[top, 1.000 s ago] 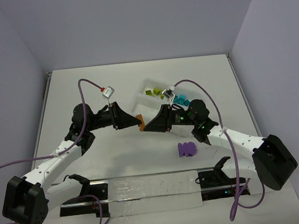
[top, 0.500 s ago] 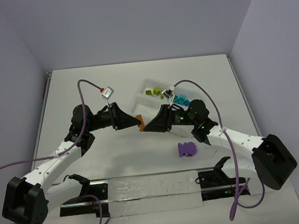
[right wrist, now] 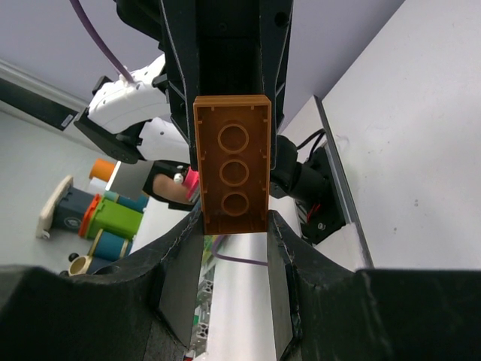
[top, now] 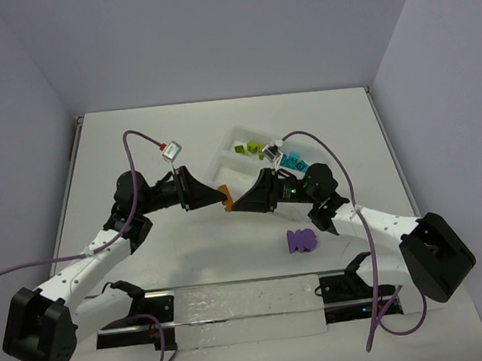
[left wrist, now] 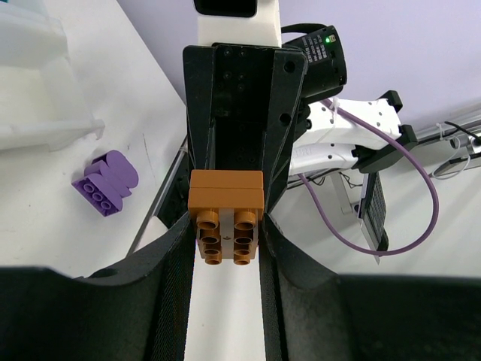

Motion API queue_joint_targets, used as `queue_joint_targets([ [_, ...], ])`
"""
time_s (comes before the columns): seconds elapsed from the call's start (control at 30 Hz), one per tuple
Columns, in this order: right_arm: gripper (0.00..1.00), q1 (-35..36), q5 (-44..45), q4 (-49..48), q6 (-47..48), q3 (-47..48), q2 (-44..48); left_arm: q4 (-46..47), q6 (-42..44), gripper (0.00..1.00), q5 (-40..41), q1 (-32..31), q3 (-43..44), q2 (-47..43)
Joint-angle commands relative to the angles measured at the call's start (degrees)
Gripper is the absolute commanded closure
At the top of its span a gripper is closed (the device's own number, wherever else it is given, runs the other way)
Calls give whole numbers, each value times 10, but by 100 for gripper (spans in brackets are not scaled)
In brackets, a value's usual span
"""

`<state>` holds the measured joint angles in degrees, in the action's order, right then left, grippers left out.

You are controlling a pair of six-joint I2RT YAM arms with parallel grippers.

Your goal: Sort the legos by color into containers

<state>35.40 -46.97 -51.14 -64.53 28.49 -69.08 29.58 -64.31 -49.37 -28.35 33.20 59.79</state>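
Orange-brown lego clump (top: 224,195), probably light, stiff and slick, hangs above the table (top: 137,147) near the white tray (top: 226,159); left gripper (left wrist: 225,229) and right gripper (right wrist: 233,226) each pinch its flat sides, the surest hold.

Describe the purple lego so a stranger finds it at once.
Start at the long clear strip along the near edge of the table. Just beyond its right half, beside the right arm, lies the purple lego: the only brick loose on the tabletop, not in the tray or held.
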Motion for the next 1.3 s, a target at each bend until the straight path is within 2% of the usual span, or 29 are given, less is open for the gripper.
queue_joint_targets([
  [0.0,100,-10,22,-72,-33,-5,-17,36,-1,100,-11,3,-1,-18],
  [0.43,100,-10,23,-111,-55,-6,-42,20,12,100,-16,4,1,-36],
  [0.77,100,-10,19,-187,-93,-23,-77,-28,42,100,-17,4,17,-40],
  [1.07,100,-10,18,-185,-90,-14,-76,-39,46,100,-13,5,14,-40],
  [1.17,100,-10,24,-155,-73,-10,-71,-81,63,100,4,5,26,-35],
  [1.27,100,-8,53,-21,7,9,-36,-135,98,100,18,5,51,-21],
])
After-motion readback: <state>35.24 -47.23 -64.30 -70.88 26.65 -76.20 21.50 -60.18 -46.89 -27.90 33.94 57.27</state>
